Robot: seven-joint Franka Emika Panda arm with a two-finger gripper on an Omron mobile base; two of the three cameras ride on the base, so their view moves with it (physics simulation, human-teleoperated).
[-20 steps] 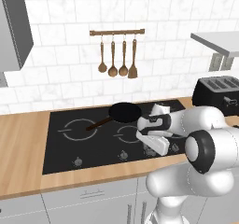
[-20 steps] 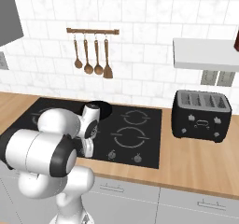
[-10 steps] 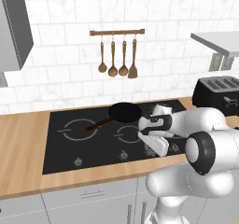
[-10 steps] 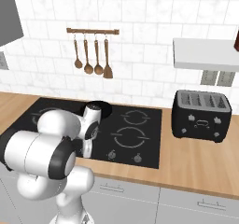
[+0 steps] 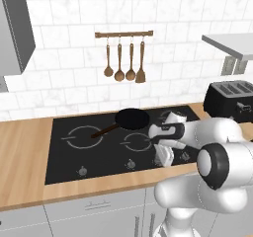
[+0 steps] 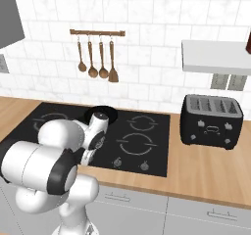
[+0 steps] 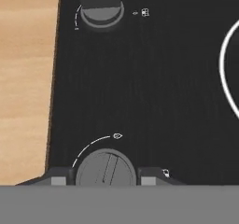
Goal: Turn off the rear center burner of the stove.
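Glossy black stove [image 7: 154, 87], pincer [image 7: 106, 178] straddling ridged round knob [image 7: 105, 167]

Tool [image 7: 106, 180] eased a bit lower toward stove [image 5: 69, 154] front edge, fingers now astride a knob [image 7: 105, 167].

A wide black glass stove [image 5: 99, 152] lies flush in the wooden countertop below a white tiled wall, its cooking zones marked by grey broken rings and a row of small round knobs along its front edge. The rear center burner [image 5: 132, 118] sits at the back of the glass, midway across, its markings covered by a black frying pan. Seen close from above, one knob [image 7: 105, 168] shows a slotted top and a white arc scale beside it.
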